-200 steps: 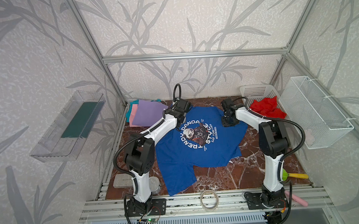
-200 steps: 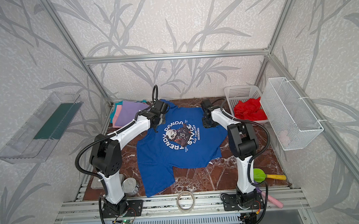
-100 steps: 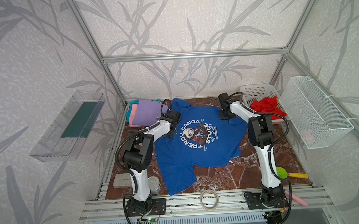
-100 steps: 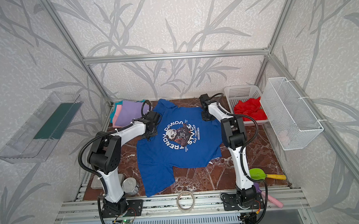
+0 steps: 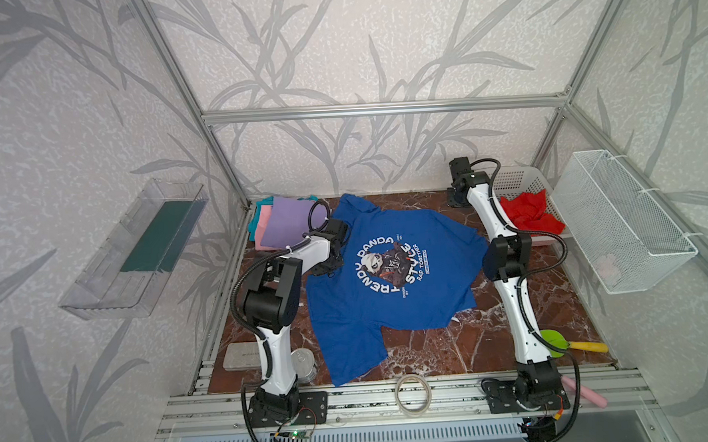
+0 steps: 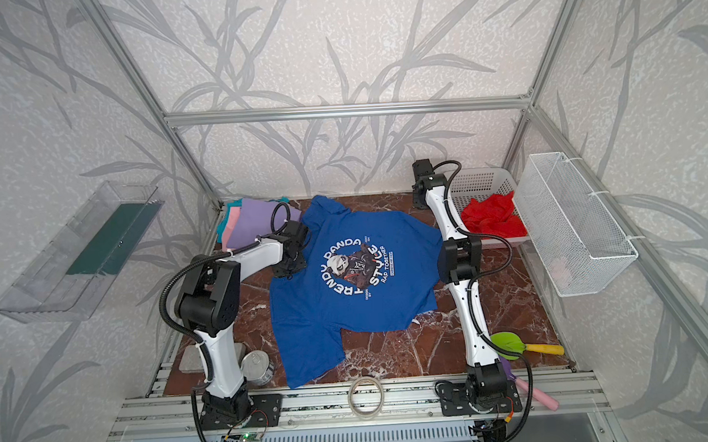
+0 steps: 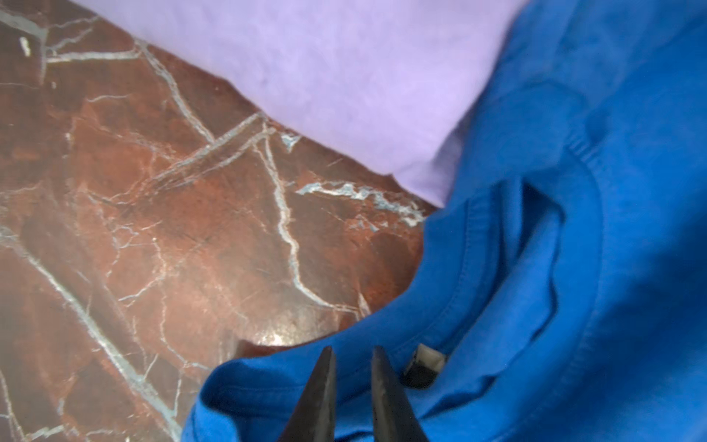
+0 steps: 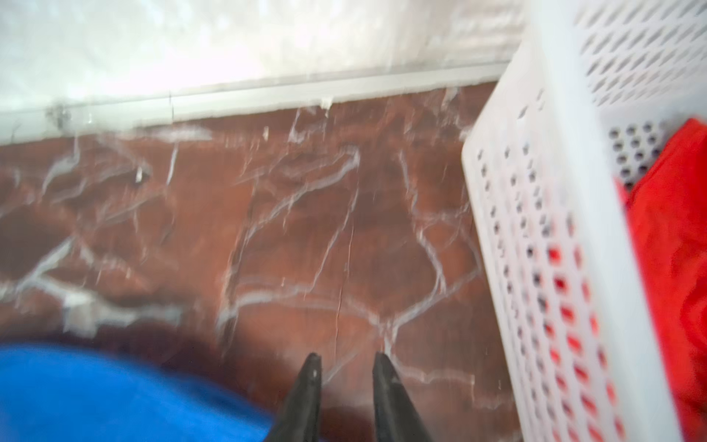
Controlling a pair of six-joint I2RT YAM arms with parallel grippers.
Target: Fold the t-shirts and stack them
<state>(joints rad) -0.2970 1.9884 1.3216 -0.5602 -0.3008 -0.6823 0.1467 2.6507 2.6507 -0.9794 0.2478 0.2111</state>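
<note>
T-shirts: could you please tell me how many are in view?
5: blue shirt spread mid-table; lavender, pink, teal stacked far left; red in the white basket. More may be hidden underneath.

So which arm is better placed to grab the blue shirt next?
Left, likely: the left gripper sits over the collar of the blue shirt; the right gripper is over bare table beside the white basket.

light: bright, even | right wrist: blurred (basket (image 8: 535,229) holes smeared) | top views: sharp
</note>
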